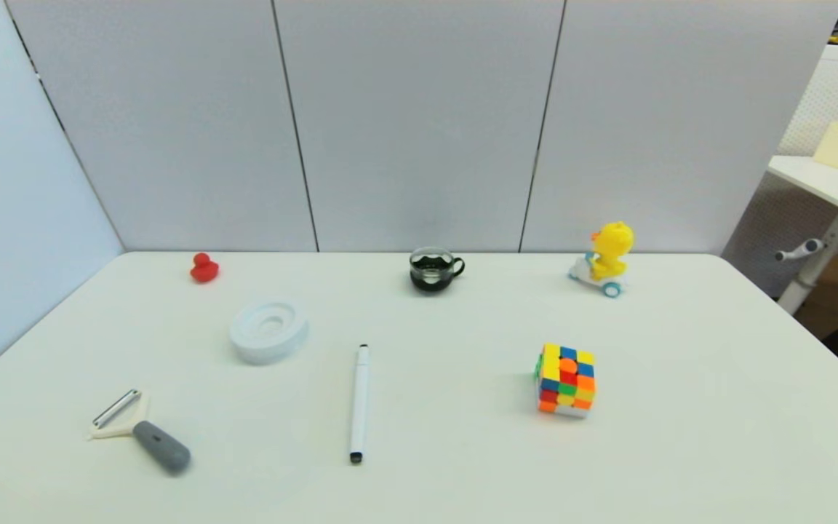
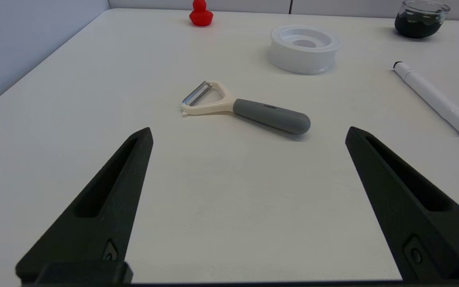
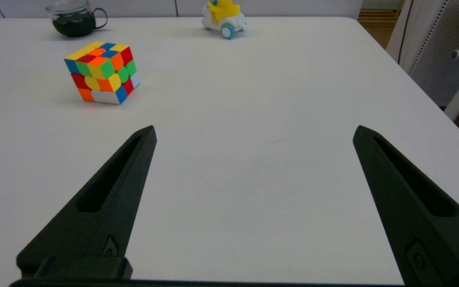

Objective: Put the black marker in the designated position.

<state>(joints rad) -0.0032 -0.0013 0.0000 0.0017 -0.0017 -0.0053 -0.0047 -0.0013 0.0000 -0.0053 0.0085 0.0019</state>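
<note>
Wrist views: left gripper (image 2: 249,133) and right gripper (image 3: 253,131) jaws wide apart, empty, above table.

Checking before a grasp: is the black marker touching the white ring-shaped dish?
Apart. The head view shows bare table between the black marker and the white ring-shaped dish.

Losing the red duck (image 2: 201,15) at the frame edge in the left wrist view, top of its head clipped. Same trouble with the glass cup (image 2: 420,20) at one o'clock of the black marker (image 2: 432,95): handle out of sight, dark contents impossible to identify. Can't read the tiny print on the marker's end cap, nor the mark on the peeler (image 2: 271,115) handle. Over in the right wrist view, clipping the yellow duck toy (image 3: 223,18) at one o'clock of the cube (image 3: 102,71), head past the edge. Cutting left gripper (image 2: 249,133) and right gripper (image 3: 255,129) short at the finger bases.
</note>
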